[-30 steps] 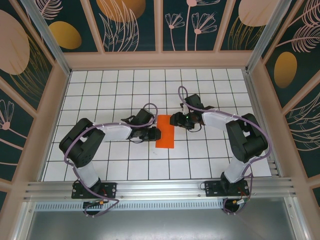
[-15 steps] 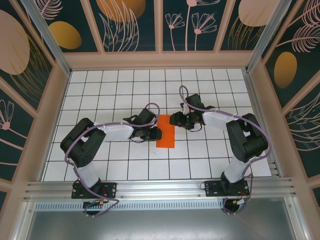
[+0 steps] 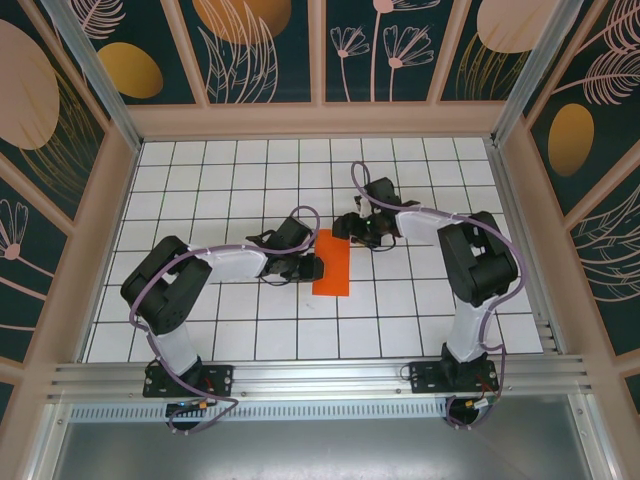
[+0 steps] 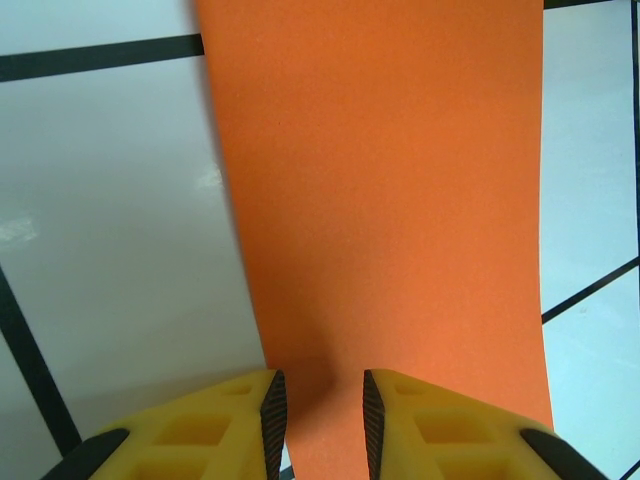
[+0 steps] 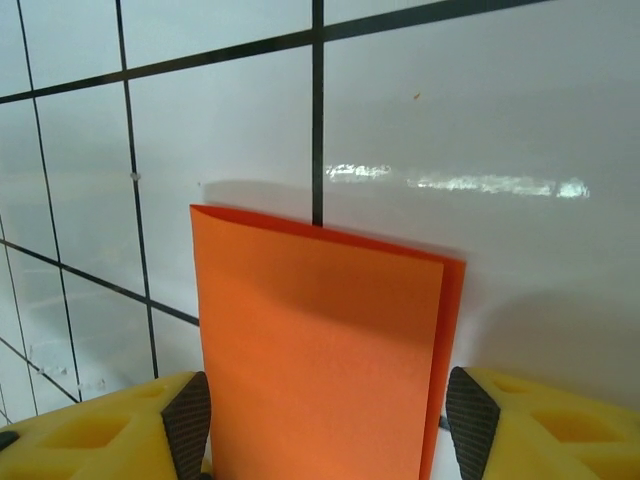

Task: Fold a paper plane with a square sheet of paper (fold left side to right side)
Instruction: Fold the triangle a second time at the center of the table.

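Top external view has the orange sheet of paper lying flat near the middle of the white gridded table, already a narrow rectangle with its long sides running roughly from 12 to 6 o'clock. The left pincer sits low at the sheet's 9 o'clock edge, and the right pincer is at its 12 o'clock end. From the left wrist, the yellow fingers stand only slightly parted. The paper runs flat beneath the gap and is not pinched, so this pincer reads as narrowly spread and resting at the paper's edge. From the right wrist, the fingers are spread wide on either side of the sheet. Two layers show there, the lower one peeking out along the 3 o'clock side. I judge the left-to-right fold to be laid over and the step in hand to be settling or flattening it, with the layers not quite flush. The next move probably calls for holding one end down while the crease is pressed along its length. It needs light downward contact that does not drag the top layer further out of line.
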Action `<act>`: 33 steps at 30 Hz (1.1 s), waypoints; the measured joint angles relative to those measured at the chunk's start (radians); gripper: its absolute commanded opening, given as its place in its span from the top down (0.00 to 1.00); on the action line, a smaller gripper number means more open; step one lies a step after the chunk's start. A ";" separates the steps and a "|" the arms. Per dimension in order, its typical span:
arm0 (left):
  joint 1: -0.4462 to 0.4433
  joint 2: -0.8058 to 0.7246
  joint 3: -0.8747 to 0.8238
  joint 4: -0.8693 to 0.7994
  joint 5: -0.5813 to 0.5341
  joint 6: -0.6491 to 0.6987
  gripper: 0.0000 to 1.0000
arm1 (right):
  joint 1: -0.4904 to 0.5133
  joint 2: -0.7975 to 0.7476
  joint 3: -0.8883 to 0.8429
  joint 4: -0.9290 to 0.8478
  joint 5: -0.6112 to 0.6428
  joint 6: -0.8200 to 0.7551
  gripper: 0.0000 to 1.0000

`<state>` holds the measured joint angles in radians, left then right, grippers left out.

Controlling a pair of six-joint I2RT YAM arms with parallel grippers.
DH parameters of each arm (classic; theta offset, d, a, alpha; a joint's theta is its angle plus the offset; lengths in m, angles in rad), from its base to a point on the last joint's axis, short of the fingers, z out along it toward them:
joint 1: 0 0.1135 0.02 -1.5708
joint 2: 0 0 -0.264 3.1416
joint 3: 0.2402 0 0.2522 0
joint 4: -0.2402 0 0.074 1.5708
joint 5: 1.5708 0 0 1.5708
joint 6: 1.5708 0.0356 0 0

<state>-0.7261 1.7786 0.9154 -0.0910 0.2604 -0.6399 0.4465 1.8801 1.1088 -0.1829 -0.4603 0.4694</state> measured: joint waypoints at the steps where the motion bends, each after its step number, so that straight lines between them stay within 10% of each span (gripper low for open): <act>1: 0.000 0.000 0.000 0.000 0.000 0.000 0.70 | -0.001 0.006 0.003 0.001 0.000 0.000 0.33; 33: 0.000 -0.001 0.000 0.002 0.000 0.001 0.64 | -0.001 -0.083 -0.189 0.125 -0.143 0.055 0.54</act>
<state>-0.7261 1.7775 0.9154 -0.0895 0.2604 -0.6388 0.4454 1.7973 0.9195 -0.0582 -0.6037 0.5240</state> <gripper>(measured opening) 0.328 0.480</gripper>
